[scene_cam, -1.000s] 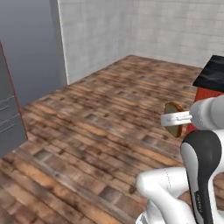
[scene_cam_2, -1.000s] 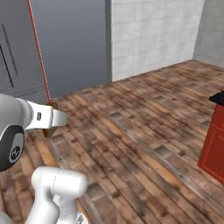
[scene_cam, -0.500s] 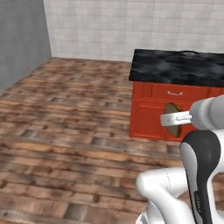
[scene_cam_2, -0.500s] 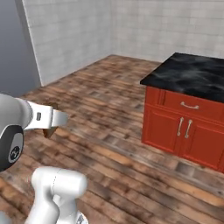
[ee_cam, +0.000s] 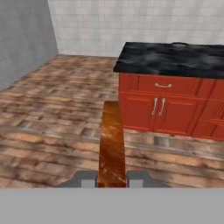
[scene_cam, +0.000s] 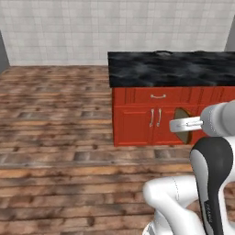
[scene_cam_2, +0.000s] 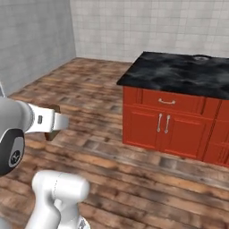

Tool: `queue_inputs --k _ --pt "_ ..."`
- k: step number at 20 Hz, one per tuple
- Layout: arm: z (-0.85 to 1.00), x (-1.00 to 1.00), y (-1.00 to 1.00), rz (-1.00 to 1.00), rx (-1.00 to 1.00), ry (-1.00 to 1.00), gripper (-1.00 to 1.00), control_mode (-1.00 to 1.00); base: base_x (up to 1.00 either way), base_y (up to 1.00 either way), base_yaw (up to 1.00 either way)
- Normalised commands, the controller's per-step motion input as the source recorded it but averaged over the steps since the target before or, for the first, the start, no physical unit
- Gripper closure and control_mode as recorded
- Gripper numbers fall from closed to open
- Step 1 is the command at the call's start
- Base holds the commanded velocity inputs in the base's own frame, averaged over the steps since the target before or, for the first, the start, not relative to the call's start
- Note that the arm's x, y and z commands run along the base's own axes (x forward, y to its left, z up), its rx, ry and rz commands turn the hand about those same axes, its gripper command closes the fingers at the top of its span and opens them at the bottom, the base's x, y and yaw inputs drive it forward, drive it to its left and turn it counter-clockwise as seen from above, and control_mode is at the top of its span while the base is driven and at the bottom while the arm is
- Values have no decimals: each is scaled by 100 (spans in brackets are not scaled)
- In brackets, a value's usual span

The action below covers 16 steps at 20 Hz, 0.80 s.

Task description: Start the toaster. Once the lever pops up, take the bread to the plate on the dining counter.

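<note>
Claw (ee_cam: pixel 112 180) clamping bread (ee_cam: pixel 111 146), dining counter (ee_cam: pixel 173 59) ahead

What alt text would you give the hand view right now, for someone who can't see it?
The claw is shut on the bread, a brown-crusted slice seen edge-on rising up the middle of the picture. Beyond it stands the dining counter, black marble-look top on a red base, on a wood plank floor with a grey tiled wall behind.
</note>
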Motion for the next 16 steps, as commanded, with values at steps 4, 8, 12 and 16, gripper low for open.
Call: queue_inputs --k 4,8,12,16 --pt "0 0 0 0 0 0 100 100 81 96 -22" --pt "0 0 0 0 0 0 100 100 94 100 -24" --pt "0 0 0 0 0 0 100 100 95 100 -22" --pt "0 0 0 0 0 0 100 100 94 100 -22"
